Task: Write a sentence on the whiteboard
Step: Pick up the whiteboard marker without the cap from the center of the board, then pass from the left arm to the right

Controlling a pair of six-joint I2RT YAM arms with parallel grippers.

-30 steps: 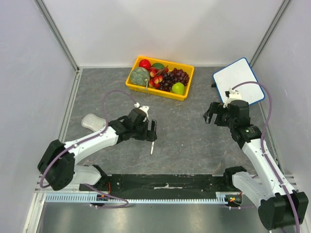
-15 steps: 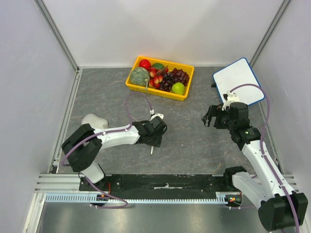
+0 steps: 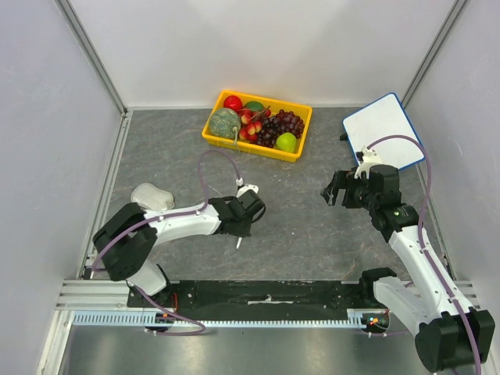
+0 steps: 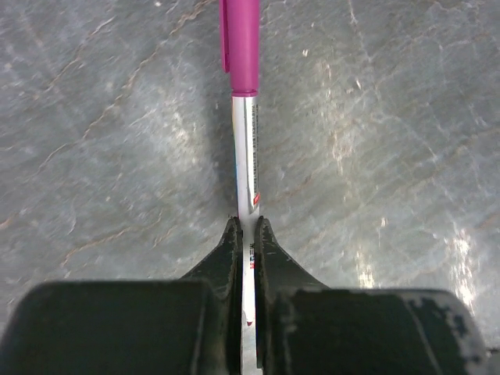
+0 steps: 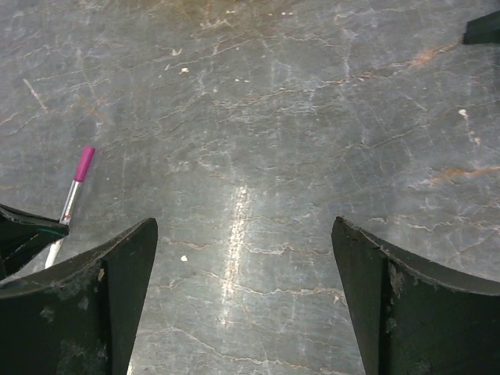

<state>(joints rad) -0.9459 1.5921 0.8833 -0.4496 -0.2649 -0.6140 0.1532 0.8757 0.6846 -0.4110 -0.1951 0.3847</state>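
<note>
Left gripper [image 4: 244,226] clenched on the white barrel of a pink-capped marker [image 4: 244,148] low at the grey surface [image 3: 305,219], right gripper [image 5: 242,226] spread wide, holding nothing, whiteboard [image 3: 383,125] at the far right corner, right of the yellow fruit basket [image 3: 299,153]

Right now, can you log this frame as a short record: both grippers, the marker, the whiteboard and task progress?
left gripper: shut on the marker, gripping its white barrel
right gripper: open, holding nothing, above the grey table
marker: pink cap on, pointing away from the gripper
whiteboard: far right corner, no writing visible
fruit basket: yellow, far centre, away from both arms
task progress: sentence not yet begun
</note>
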